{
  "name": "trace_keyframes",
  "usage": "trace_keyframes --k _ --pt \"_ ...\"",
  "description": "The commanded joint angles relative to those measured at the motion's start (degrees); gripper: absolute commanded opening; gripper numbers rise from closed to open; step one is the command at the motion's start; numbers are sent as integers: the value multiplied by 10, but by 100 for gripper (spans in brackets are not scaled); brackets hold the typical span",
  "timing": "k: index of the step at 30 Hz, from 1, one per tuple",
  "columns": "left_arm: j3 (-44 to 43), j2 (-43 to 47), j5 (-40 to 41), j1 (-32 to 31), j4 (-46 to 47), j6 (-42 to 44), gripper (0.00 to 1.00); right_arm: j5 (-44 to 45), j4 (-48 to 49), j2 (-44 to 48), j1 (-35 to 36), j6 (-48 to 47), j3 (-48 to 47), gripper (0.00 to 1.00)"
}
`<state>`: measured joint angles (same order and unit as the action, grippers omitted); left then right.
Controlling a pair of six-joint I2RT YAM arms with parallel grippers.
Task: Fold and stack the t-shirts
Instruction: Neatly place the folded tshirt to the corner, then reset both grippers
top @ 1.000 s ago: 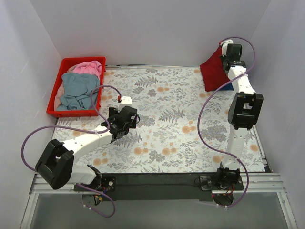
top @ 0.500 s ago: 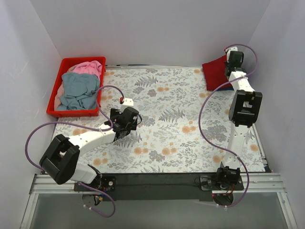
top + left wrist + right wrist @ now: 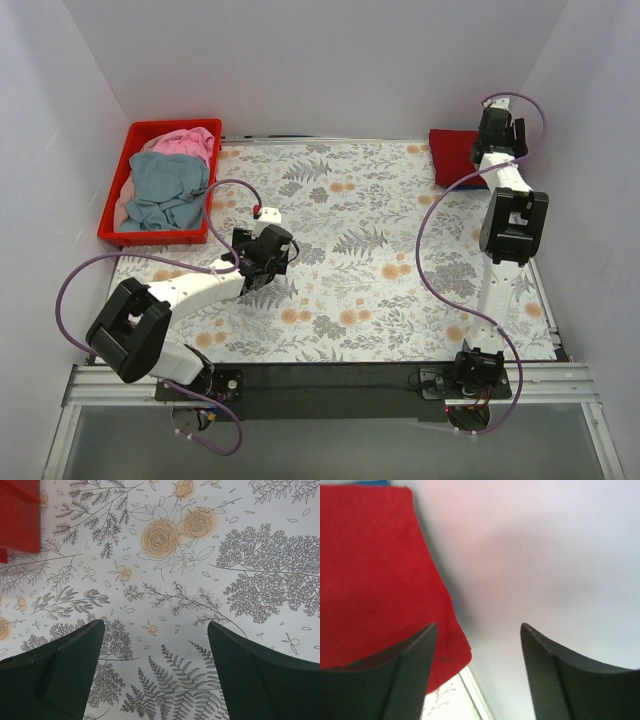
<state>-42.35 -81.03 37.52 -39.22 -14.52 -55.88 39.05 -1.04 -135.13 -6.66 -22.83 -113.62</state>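
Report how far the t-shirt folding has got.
Done: the dark red t-shirt lies folded on a folded blue one in the far right corner. In hand: nothing; the right gripper is open at its edge, the left gripper open too. Left: the grey-blue t-shirt and pink t-shirt, crumpled in the red basket.

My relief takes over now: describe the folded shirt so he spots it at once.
Go to the table's far right corner, by the right claw. The red shirt lies there, folded flat. The pink shirt and grey-blue shirt are heaped in the red basket at far left; this is the only red one out on the table.
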Motion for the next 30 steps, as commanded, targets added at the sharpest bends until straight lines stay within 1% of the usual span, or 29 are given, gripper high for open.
trace_keyframes --k 1,2,3,4,5,6,8,9,10,11,12,13,14,15,17,18,19,20,22,25,26,27,28,29,30 --pt "-2 19 13 -3 10 1 84 14 43 85 14 2 25 75" --pt "-2 24 14 -2 10 1 84 9 43 96 22 6 36 78" --pt "-3 27 15 -3 9 1 84 2 43 127 25 16 52 83" --pt "-4 30 16 -3 7 1 84 -5 42 144 30 19 66 84" --pt "-6 32 17 -3 6 0 84 -17 41 161 40 23 99 87" --pt "-8 39 19 -3 4 -2 84 -24 41 200 45 35 115 91" --pt "-15 45 20 -3 -4 -7 84 -41 25 242 61 52 148 94" --pt "-18 51 21 -3 -8 -10 84 -47 14 285 65 78 175 95" --pt "-19 54 21 -3 -16 -12 84 -53 3 307 65 94 192 95" --pt "-23 58 23 -3 -22 -20 84 -67 -32 330 86 108 208 96" --pt "-31 61 24 -3 -29 -28 84 -75 -46 376 88 124 239 96" --pt "-34 69 24 -3 -44 -35 85 -88 -65 399 90 164 253 96" --pt "-37 75 25 -3 -50 -39 85 -121 -97 423 92 183 265 96" --pt "-46 83 26 -3 -56 -39 86 -135 -113 472 92 206 297 97" --pt "-61 105 36 -3 -87 -44 86 -181 -135 527 91 262 336 98" --pt "-71 113 43 -3 -116 -55 86 -200 -142 586 92 274 359 98" --pt "-89 121 53 -3 -129 -60 87 -221 -142 618 90 284 408 98" --pt "-99 143 55 -3 -142 -67 87 -247 -143 679 91 305 430 98" --pt "-120 168 57 -3 -179 -90 88 -273 -143 735 91 309 484 98" --pt "-123 226 62 -3 -216 -111 88 -329 -151 830 91 299 519 98" --pt "-120 259 71 -3 -222 -114 88 -349 -153 876 91 298 546 99" --pt "-104 276 80 -3 -231 -124 88 -366 -153 899 90 300 578 98" --pt "-104 294 90 -3 -232 -127 88 -375 -150 923 90 302 578 98" --pt "-83 316 105 -3 -232 -128 88 -380 -147 962 93 303 612 98" --pt "-74 350 112 -3 -232 -129 88 -383 -145 978 96 305 627 98"
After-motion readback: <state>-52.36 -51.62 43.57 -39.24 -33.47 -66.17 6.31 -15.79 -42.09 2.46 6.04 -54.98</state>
